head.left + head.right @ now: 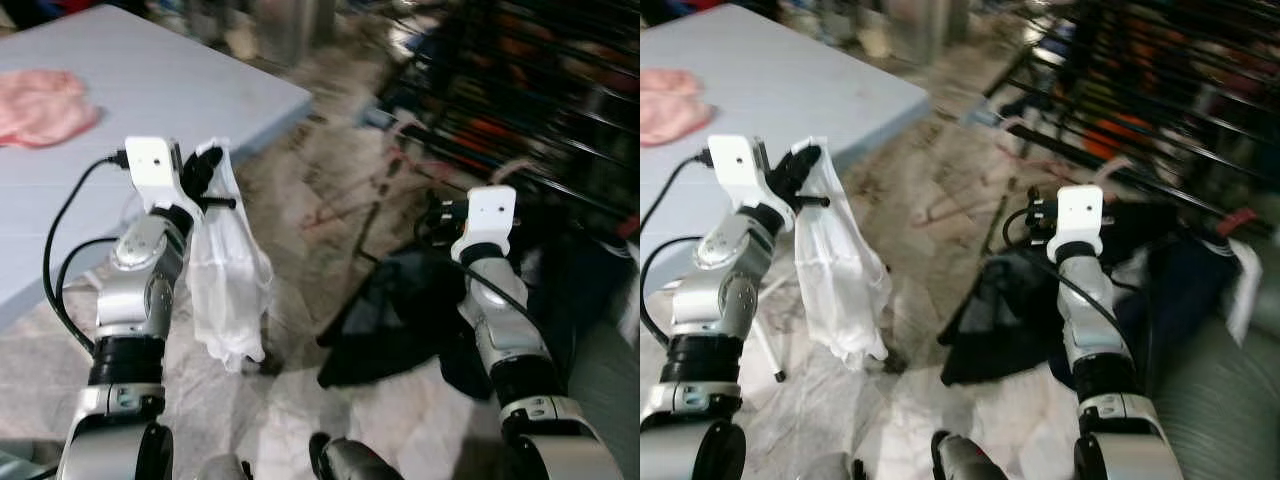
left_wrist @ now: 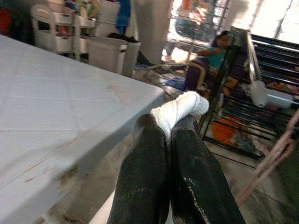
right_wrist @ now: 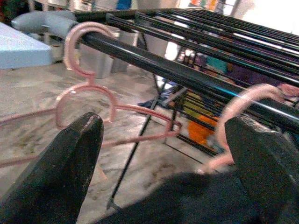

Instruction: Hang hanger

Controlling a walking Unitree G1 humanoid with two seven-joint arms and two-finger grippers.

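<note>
the right gripper (image 3: 163, 158) is spread open at the black rack (image 3: 187, 74), just behind a pink hanger (image 3: 233, 112) whose hook sits over a rail with a dark garment (image 1: 400, 320) below it. the left gripper (image 2: 168, 158) is clenched on a white cloth (image 1: 225, 270) beside the table (image 1: 150, 90). to finish well, check the hook sits fully over the rail, then back the fingers straight out without snagging.

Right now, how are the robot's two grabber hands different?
The left gripper is pinched shut on a white cloth; the right gripper is open. The left is beside the pale blue table; the right faces the black rack with pink hangers. Both have two black fingers.
</note>
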